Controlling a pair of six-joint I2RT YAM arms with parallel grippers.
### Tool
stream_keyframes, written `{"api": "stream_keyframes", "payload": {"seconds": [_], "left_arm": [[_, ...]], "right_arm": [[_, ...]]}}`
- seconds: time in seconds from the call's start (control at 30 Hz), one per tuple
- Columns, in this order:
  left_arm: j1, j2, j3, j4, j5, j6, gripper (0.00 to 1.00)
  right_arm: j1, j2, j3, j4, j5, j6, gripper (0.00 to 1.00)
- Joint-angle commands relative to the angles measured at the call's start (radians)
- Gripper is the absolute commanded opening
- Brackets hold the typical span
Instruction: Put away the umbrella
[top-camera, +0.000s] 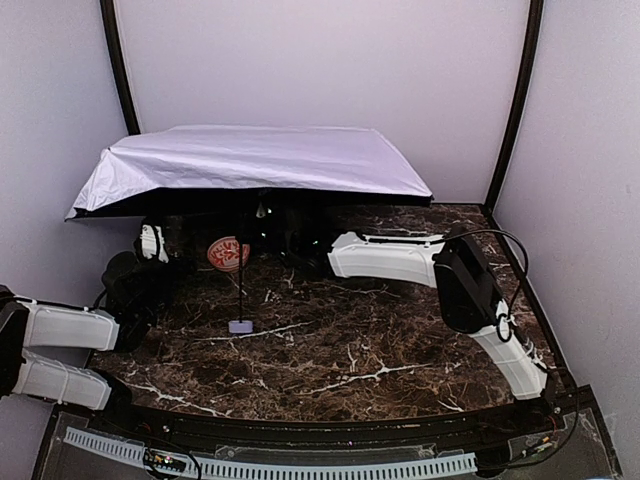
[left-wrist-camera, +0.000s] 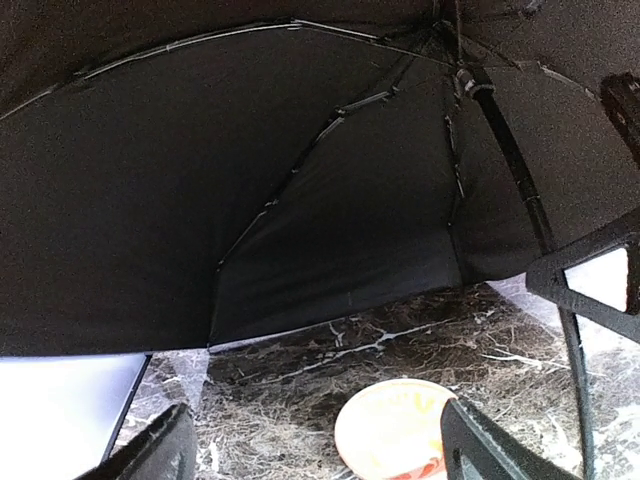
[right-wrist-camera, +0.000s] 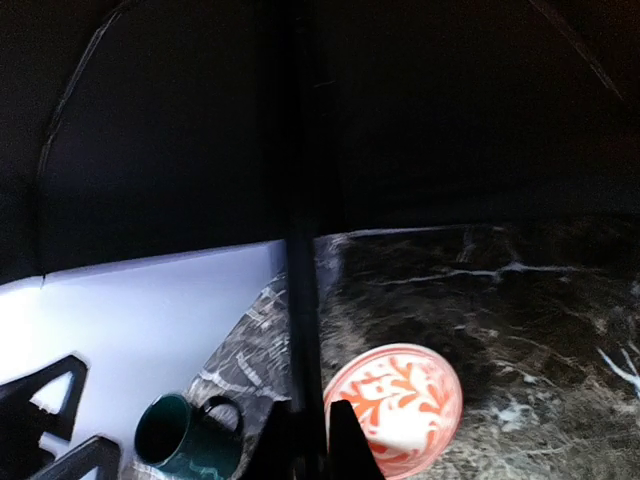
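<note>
The umbrella stands open, its lavender-silver canopy (top-camera: 255, 160) spread over the back of the table. Its thin black shaft (top-camera: 241, 285) runs down to the small lavender handle (top-camera: 240, 326), which rests on the marble. In the left wrist view I see the black underside and ribs (left-wrist-camera: 300, 180). My right gripper (right-wrist-camera: 318, 450) reaches under the canopy and is shut on the shaft (right-wrist-camera: 303, 250), a finger on each side. My left gripper (left-wrist-camera: 315, 460) is open and empty under the canopy's left side, beside the bowl. Both grippers sit in the canopy's shadow in the top view.
A small red-patterned bowl (top-camera: 228, 253) sits under the canopy next to the shaft; it also shows in the left wrist view (left-wrist-camera: 395, 430) and the right wrist view (right-wrist-camera: 395, 405). A dark green mug (right-wrist-camera: 185, 435) stands left of the shaft. White walls close in the sides.
</note>
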Motion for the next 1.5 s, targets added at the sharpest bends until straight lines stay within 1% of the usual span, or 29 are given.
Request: {"api": "stream_keyframes", "payload": {"seconds": [0.0,0.07,0.13,0.17,0.27,0.3,0.37,0.43,0.5,0.57,0.63,0.7,0.77,0.83,0.93,1.0,1.13,1.23,1.33,1.47], "left_arm": [[-0.005,-0.005,0.023,-0.011,0.031,-0.002,0.86],[-0.005,-0.001,0.026,-0.014,0.067,-0.004,0.86],[-0.007,0.002,0.036,-0.033,0.143,-0.004,0.85],[-0.010,0.004,0.045,-0.049,0.194,-0.004,0.85],[-0.014,0.009,0.082,-0.097,0.402,-0.048,0.84],[-0.014,0.015,0.092,-0.098,0.477,-0.083,0.84],[-0.015,0.029,0.129,-0.107,0.697,-0.155,0.84],[-0.032,0.053,0.191,-0.116,0.915,-0.243,0.84],[-0.067,0.085,0.251,-0.108,1.067,-0.339,0.82],[-0.116,0.127,0.298,-0.054,1.131,-0.459,0.80],[-0.150,0.166,0.319,0.069,1.183,-0.569,0.80],[-0.178,0.194,0.334,0.185,1.209,-0.676,0.80],[-0.207,0.208,0.370,0.229,1.244,-0.746,0.82],[-0.251,0.202,0.413,0.164,1.243,-0.759,0.83],[-0.313,0.183,0.487,-0.046,1.186,-0.719,0.86],[-0.341,0.166,0.514,-0.143,1.163,-0.695,0.86],[-0.418,0.133,0.523,-0.225,1.130,-0.635,0.87],[-0.509,0.133,0.542,-0.327,1.079,-0.561,0.87],[-0.526,0.136,0.518,-0.306,0.993,-0.574,0.80],[-0.526,0.092,0.490,-0.330,0.924,-0.527,0.79]], "right_arm": [[-0.024,-0.004,0.009,0.050,-0.033,0.036,0.00],[-0.026,-0.054,-0.029,0.098,-0.059,0.024,0.00],[-0.032,-0.117,-0.075,0.144,-0.086,0.009,0.00],[-0.035,-0.156,-0.101,0.166,-0.098,-0.001,0.00],[-0.042,-0.304,-0.261,0.287,-0.159,-0.049,0.00],[-0.045,-0.355,-0.323,0.330,-0.184,-0.066,0.00],[-0.052,-0.465,-0.434,0.377,-0.225,-0.095,0.00],[-0.060,-0.567,-0.527,0.381,-0.244,-0.119,0.00],[-0.064,-0.659,-0.614,0.377,-0.233,-0.144,0.00],[-0.067,-0.741,-0.687,0.386,-0.223,-0.162,0.00],[-0.067,-0.809,-0.739,0.393,-0.226,-0.174,0.00],[-0.067,-0.875,-0.773,0.393,-0.239,-0.179,0.00],[-0.067,-0.922,-0.793,0.386,-0.251,-0.170,0.00],[-0.067,-0.945,-0.797,0.373,-0.283,-0.145,0.00],[-0.059,-0.966,-0.805,0.385,-0.361,-0.118,0.00],[-0.049,-0.980,-0.817,0.394,-0.394,-0.109,0.00],[-0.037,-0.999,-0.838,0.398,-0.441,-0.110,0.00],[-0.025,-1.002,-0.855,0.433,-0.463,-0.102,0.00],[-0.006,-0.988,-0.846,0.441,-0.493,-0.102,0.00],[0.016,-1.002,-0.858,0.460,-0.494,-0.099,0.00]]}}
